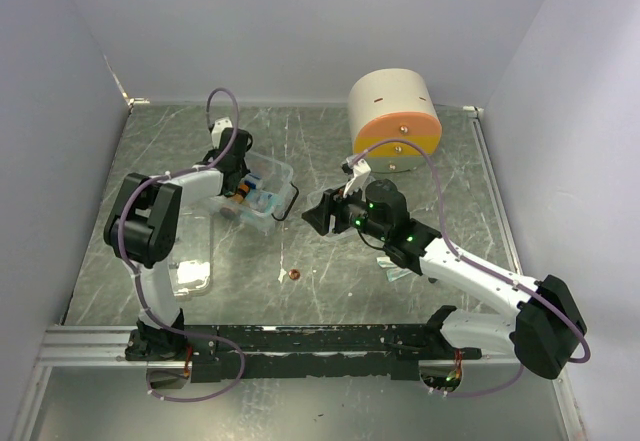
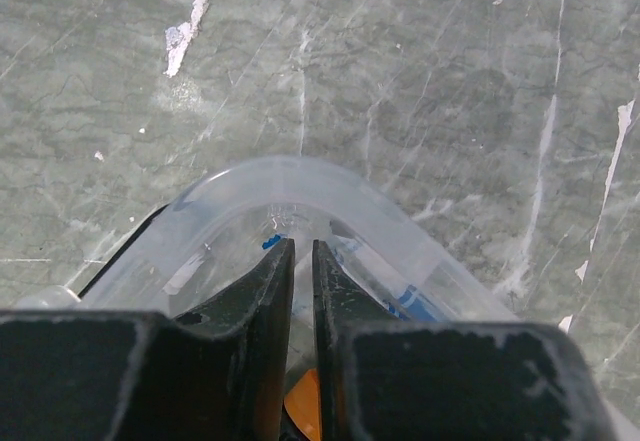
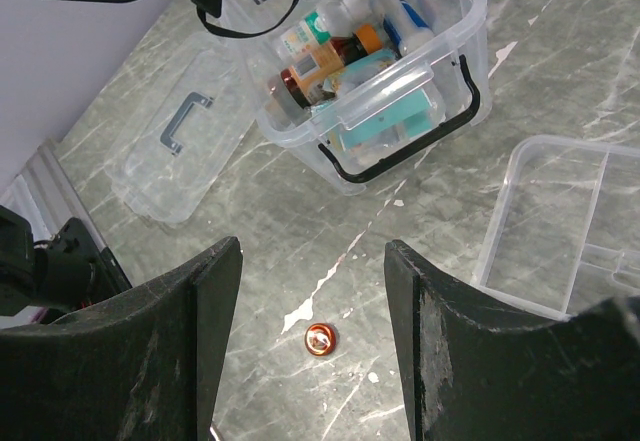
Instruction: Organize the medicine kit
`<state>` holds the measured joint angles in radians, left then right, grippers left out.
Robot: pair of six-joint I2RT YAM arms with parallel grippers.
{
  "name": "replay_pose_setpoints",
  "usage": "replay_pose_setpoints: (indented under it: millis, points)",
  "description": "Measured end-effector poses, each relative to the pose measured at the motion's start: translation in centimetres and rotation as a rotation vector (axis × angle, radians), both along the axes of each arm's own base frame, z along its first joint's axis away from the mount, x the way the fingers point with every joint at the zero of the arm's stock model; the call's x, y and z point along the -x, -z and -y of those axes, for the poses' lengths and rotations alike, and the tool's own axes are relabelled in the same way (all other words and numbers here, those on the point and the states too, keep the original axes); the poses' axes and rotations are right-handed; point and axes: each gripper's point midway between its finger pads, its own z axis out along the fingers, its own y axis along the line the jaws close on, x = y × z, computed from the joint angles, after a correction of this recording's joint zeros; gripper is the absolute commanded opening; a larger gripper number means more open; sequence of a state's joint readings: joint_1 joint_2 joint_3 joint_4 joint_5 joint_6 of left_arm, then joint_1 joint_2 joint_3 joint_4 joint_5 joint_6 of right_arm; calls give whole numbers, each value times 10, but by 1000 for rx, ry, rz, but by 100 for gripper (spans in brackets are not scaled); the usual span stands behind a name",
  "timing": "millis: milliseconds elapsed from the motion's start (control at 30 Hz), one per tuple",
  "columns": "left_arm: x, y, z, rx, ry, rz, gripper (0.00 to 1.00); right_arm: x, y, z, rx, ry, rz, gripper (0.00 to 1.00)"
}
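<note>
A clear plastic box [image 1: 268,173] with black latches stands at the table's middle left, holding several medicine bottles and a teal packet [image 3: 390,121]. An amber bottle [image 3: 300,66] lies in it. My left gripper [image 1: 233,174] is at the box's far corner; in the left wrist view [image 2: 302,246] the fingers are nearly closed, short of the box's clear rim [image 2: 300,166]. My right gripper [image 1: 318,216] is open [image 3: 313,251] and empty, held above a small red-brown round thing [image 3: 319,339] lying on the table [image 1: 293,275].
The clear lid [image 1: 190,276] with a grey handle [image 3: 185,121] lies left of the box. A clear divided tray [image 3: 565,231] lies on the right under my right arm. A cream cylinder with an orange face [image 1: 395,121] stands at the back. A black rail [image 1: 300,341] runs along the near edge.
</note>
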<state>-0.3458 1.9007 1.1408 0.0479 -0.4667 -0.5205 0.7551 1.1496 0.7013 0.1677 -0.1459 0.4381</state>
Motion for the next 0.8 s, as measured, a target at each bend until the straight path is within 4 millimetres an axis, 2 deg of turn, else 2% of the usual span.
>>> replay_pose_setpoints:
  millis: [300, 533, 600, 667, 800]
  points:
    - [-5, 1, 2, -8, 17, -19, 24, 0, 0, 0, 0, 0, 0, 59]
    - [-3, -6, 3, -1, 26, -20, 29, -4, -3, 1, -4, 24, -2, 58]
    - [-2, -20, 3, 7, 28, 0, 31, -6, -5, 2, -5, 42, -5, 58]
    - [-1, -44, 3, 23, 30, 41, 34, -9, -4, 5, -4, 73, -13, 58]
    - [3, -106, 3, 67, 35, 158, 44, -17, 2, 15, 13, 156, -43, 58]
